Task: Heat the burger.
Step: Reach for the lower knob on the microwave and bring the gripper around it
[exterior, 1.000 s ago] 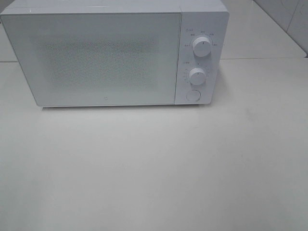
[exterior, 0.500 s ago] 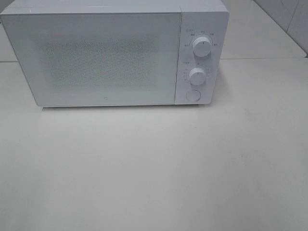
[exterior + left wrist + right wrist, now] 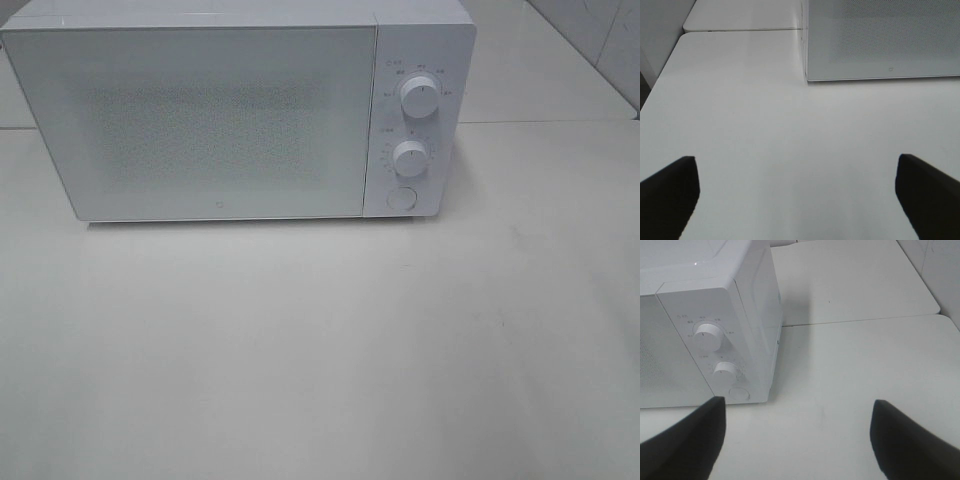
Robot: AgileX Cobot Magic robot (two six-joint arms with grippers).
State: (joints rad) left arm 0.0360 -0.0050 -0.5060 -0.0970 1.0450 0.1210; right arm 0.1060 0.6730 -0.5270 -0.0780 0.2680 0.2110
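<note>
The burger is out of view in every frame. A white microwave (image 3: 220, 110) stands at the back of the table with its door shut; it also shows as the microwave (image 3: 880, 40) and the microwave (image 3: 705, 330) in the wrist views. Its panel carries two knobs (image 3: 418, 97) and a round button (image 3: 400, 199). My left gripper (image 3: 797, 195) is open over bare table, well short of the door's lower left corner. My right gripper (image 3: 797, 435) is open too, with nothing between its fingers, hovering in front of the control panel side. Neither arm appears in the exterior high view.
The white table (image 3: 320, 350) stretches in front of the microwave. A seam (image 3: 860, 320) joins it to a second white surface behind. The table's left edge (image 3: 665, 75) drops off beside the left gripper. Tiled wall rises at the back right (image 3: 600, 40).
</note>
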